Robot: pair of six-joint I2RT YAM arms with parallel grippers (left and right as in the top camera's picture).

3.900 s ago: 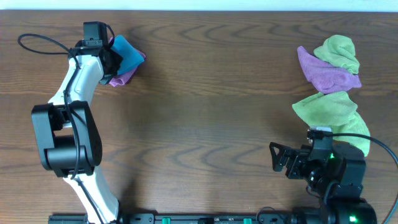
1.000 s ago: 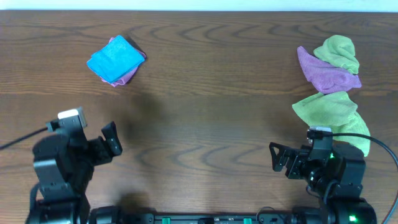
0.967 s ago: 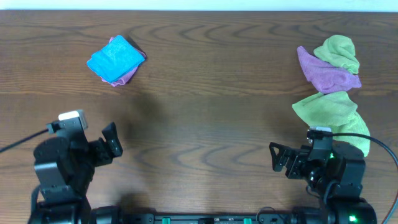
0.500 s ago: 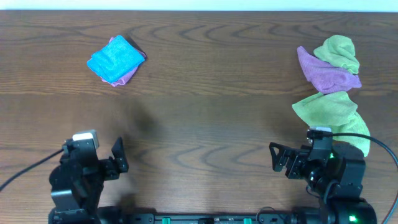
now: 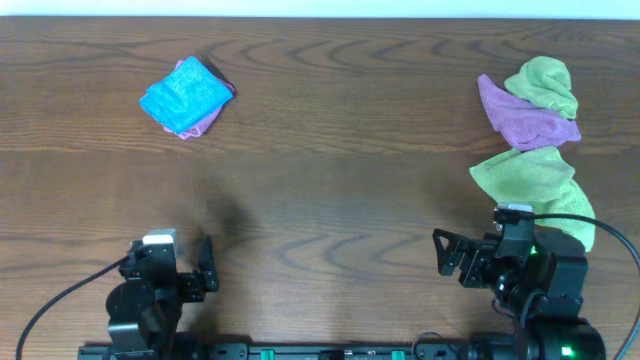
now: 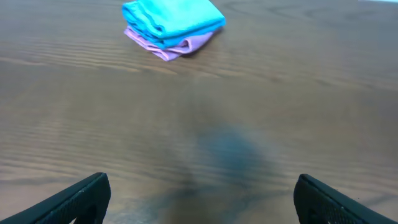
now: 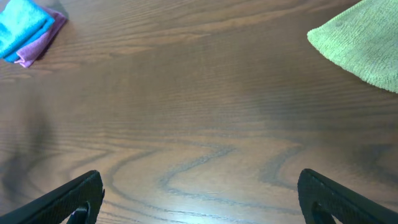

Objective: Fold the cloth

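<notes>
Blue cloth (image 5: 185,94), folded, at the far left of the counter (image 5: 330,160), resting on a folded purple cloth (image 5: 207,121) whose edge shows beneath it. Left gripper (image 6: 199,198) at the near left edge, spread wide and holding nothing; the blue cloth lies well apart from it, farther off and slightly left of straight ahead. Right gripper (image 7: 199,194) at the near right, likewise wide open and empty, the blue cloth far to its left. Green cloths (image 5: 528,175) and a crumpled purple cloth (image 5: 525,118) heaped at the far right.

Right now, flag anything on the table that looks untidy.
Only the right side: a crumpled purple cloth and two lime-green cloths lie heaped, unfolded. The sky-blue cloth sits folded on a second purple cloth.
</notes>
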